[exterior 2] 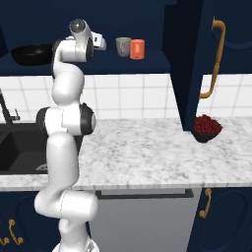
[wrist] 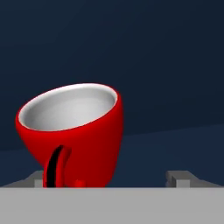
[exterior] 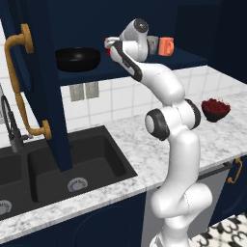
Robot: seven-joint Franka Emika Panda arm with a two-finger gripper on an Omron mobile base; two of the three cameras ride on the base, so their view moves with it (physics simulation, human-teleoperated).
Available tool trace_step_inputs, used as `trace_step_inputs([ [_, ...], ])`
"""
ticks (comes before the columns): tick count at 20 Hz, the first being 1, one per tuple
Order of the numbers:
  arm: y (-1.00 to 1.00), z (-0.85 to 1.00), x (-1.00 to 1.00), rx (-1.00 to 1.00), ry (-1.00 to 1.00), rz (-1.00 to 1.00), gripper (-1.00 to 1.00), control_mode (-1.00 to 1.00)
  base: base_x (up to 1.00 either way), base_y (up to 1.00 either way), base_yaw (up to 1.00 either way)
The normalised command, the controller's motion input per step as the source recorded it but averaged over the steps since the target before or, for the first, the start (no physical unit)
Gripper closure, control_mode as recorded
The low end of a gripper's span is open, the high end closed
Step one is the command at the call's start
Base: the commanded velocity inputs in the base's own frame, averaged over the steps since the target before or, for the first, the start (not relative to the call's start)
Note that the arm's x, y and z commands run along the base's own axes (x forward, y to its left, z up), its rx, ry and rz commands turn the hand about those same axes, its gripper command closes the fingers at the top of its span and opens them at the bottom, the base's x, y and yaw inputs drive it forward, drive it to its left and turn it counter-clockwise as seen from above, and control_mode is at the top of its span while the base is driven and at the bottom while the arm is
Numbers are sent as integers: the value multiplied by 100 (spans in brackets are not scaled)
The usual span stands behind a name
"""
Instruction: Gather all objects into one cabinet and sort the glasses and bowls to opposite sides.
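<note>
Shelf contents, left to right, as I am reading them from the left base view.

Item 1: black bowl [exterior: 77, 58], sitting at the left end of the cabinet [exterior: 48, 87] shelf. Wide, shallow, glossy; probably slippery at the rim, best pinched across one wall.

Item 2: red cup [wrist: 72, 133], standing mid-shelf directly ahead of my gripper [wrist: 111, 178]. I am holding my fingers spread wide, nothing between them; the cup is sitting nearer the left fingertip [wrist: 37, 178] and looking tilted, though my own hand may be rolled. White inside, red handle facing me. I am judging it light, rigid and smooth, likely to tip if nudged; I would be closing across the body below the lip, clear of the handle.

Item 3: pale grey cup [exterior 2: 122, 46], just beside item 4, right of my hand.

Item 4: orange mug [exterior 2: 137, 48], rightmost; its handle is facing the camera.

Unclear: whether the cup's base is resting flat, since the hand view is cutting it off; my wrist is covering most of the red cup in both base views.
</note>
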Motion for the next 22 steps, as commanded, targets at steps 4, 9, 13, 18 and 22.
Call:
trace_step_inputs([
  [4,0,0,0,0,0,0,100,-100,0,0,0],
  [9,0,0,0,0,0,0,100,-100,0,0,0],
  [13,-6,0,-11,0,-1,1,100,-100,0,0,0],
  [18,-8,0,-20,0,-2,0,100,-100,0,0,0],
  [22,-12,-1,-28,0,-3,0,100,-100,0,0,0],
])
